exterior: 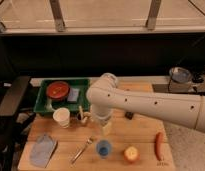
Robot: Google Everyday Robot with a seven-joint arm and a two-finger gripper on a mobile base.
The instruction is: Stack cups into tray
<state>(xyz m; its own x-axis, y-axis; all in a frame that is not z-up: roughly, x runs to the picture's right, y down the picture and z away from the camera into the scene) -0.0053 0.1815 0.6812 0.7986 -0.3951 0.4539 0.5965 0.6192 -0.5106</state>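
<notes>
The blue cup (103,148) stands upright near the front edge of the wooden table. The white cup (61,116) stands upright just in front of the dark green tray (44,104), which sits at the table's back left. The tray holds a red bowl (58,90) and a pale blue item (73,95). My white arm reaches in from the right. My gripper (105,126) hangs pointing down just above and behind the blue cup, to the right of the white cup. It holds nothing that I can see.
A fork (82,150) and a grey cloth (42,150) lie at the front left. A round orange fruit (130,154) and a red sausage-like item (158,146) lie at the front right. A small dark object (129,115) sits behind my arm. A black chair (8,100) stands to the left.
</notes>
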